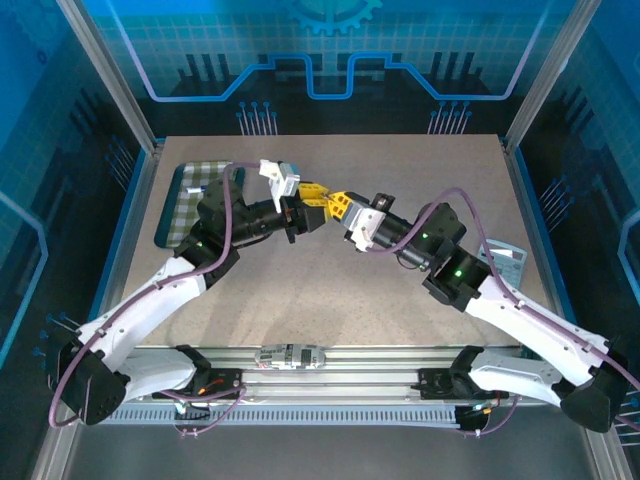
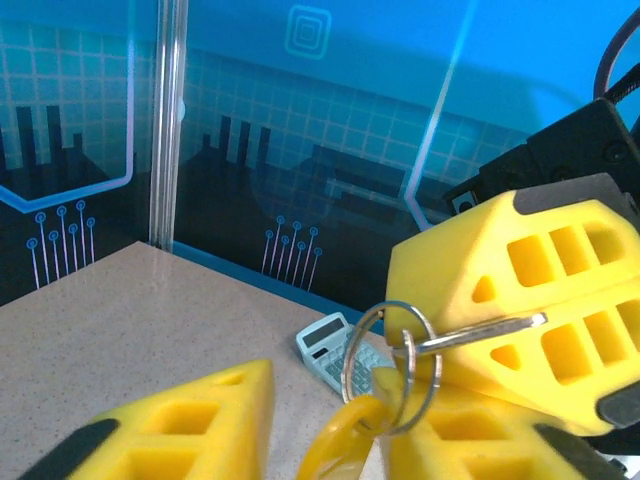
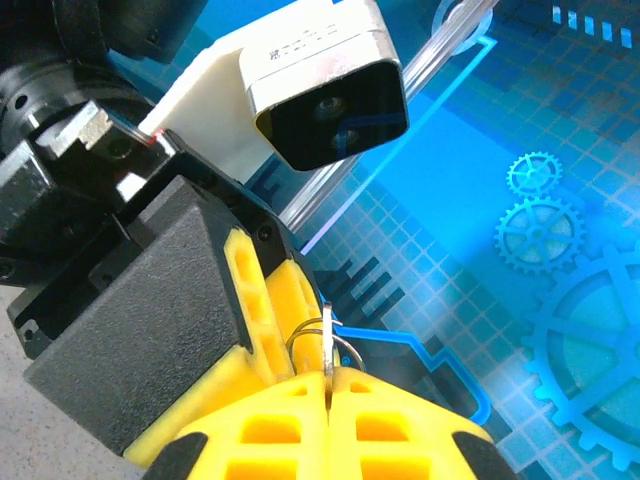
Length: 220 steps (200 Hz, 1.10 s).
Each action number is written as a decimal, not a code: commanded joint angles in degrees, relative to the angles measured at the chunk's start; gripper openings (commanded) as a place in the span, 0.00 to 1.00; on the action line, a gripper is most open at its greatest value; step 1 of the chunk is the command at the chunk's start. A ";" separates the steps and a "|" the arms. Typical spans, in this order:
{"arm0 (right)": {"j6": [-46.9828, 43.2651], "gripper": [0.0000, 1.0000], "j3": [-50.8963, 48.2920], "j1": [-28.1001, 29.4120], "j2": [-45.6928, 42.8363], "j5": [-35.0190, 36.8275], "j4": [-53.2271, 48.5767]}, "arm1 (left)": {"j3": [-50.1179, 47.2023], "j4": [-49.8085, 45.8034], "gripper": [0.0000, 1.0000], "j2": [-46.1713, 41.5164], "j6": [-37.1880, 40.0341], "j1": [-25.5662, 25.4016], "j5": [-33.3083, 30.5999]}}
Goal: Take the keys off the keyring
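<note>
My right tool (image 3: 328,392) is pinched shut on the key (image 2: 482,329), holding it level above the desk (image 2: 120,320) so the keyring (image 2: 338,442) dangles free. My left tool (image 2: 322,415) stands parted around that tag, placed, I judge, to grip it and pull.

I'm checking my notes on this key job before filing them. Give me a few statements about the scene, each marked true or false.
1. The right pincer is shut on the key. True.
2. The calculator lies on the checked cloth. False: it lies on the bare table at the right; the cloth is at the left.
3. The left pincer has its fingers apart. True.
4. The yellow tag lies flat on the table. False: it hangs from the metal rings, up between the left pincer's fingers.
</note>
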 commanded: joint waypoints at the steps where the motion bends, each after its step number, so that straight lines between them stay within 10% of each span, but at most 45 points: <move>1: 3.03 0.00 -3.52 0.37 3.83 -8.87 -8.68 | 3.61 11.23 0.41 -0.23 0.00 -4.77 8.67; 48: 5.18 0.00 -2.93 -1.42 2.92 -10.50 -8.40 | 3.37 10.42 0.78 -0.75 0.65 -4.77 8.35; 112: 7.65 0.00 -1.81 -3.20 2.61 -11.54 -8.17 | 3.28 7.40 0.96 -1.79 4.60 -5.80 10.32; 220: 16.13 0.00 0.32 -8.13 2.41 -11.56 -5.64 | 1.69 1.99 0.99 -4.49 8.42 -6.38 13.04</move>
